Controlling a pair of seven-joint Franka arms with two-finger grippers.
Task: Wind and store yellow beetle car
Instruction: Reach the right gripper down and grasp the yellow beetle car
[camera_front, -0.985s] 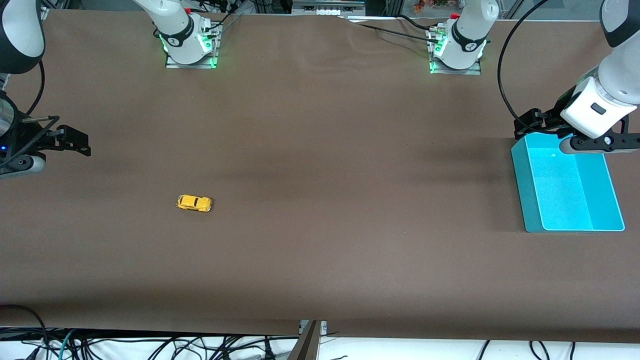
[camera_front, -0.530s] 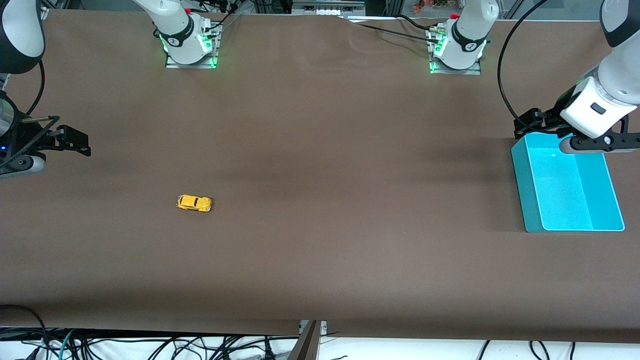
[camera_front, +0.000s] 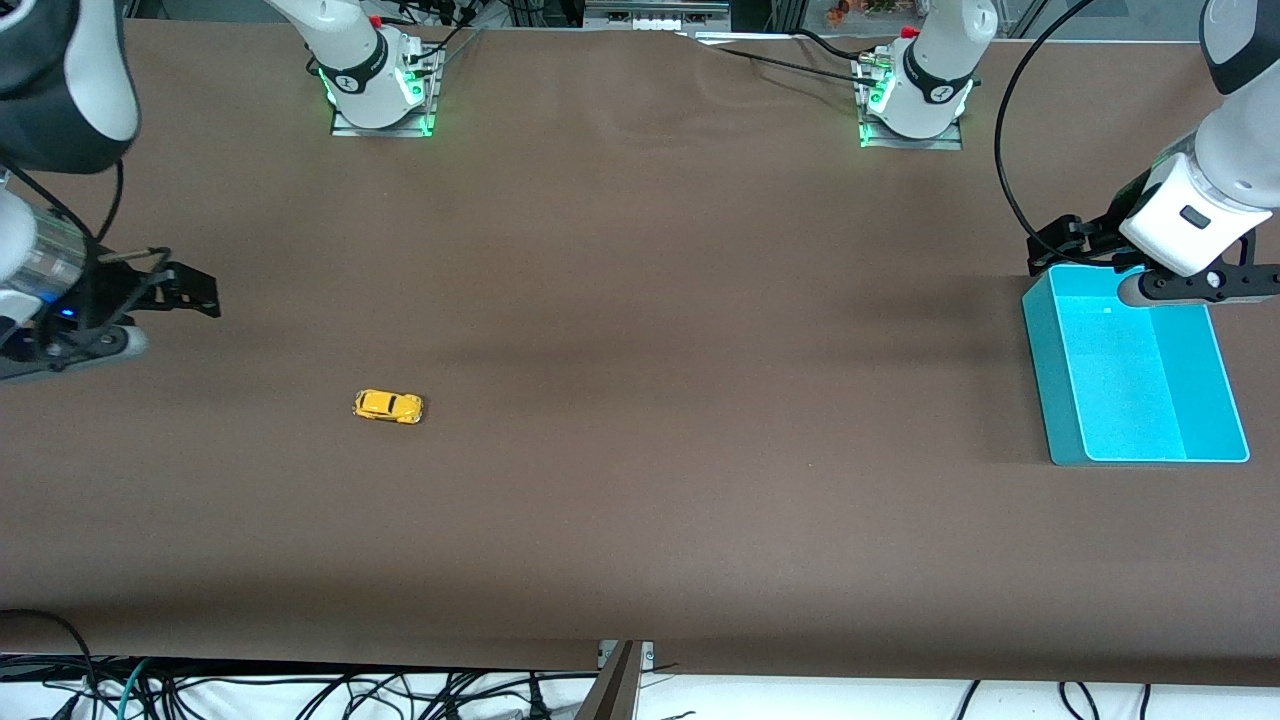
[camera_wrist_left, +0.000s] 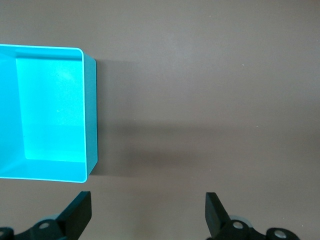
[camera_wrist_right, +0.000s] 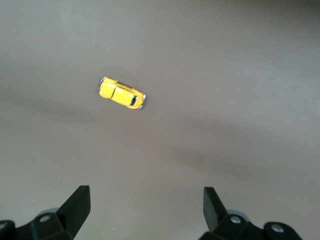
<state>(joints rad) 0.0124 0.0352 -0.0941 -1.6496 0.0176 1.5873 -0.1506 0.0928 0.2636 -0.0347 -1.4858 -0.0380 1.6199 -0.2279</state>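
Both jaws wide, gripping nothing.
We see the right gripper (camera_wrist_right: 145, 210) over bare table (camera_front: 640, 350) near the yellow beetle car (camera_front: 388, 406); the left gripper (camera_wrist_left: 147, 215) waits above the turquoise bin (camera_front: 1060, 400).

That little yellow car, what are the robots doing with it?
Nothing holds it yet. The yellow beetle car sits alone on the brown table, toward the right arm's end. The right end effector hangs open above the table near it, and its camera sees the car. The left end effector waits open by the empty blue bin at the left arm's end.
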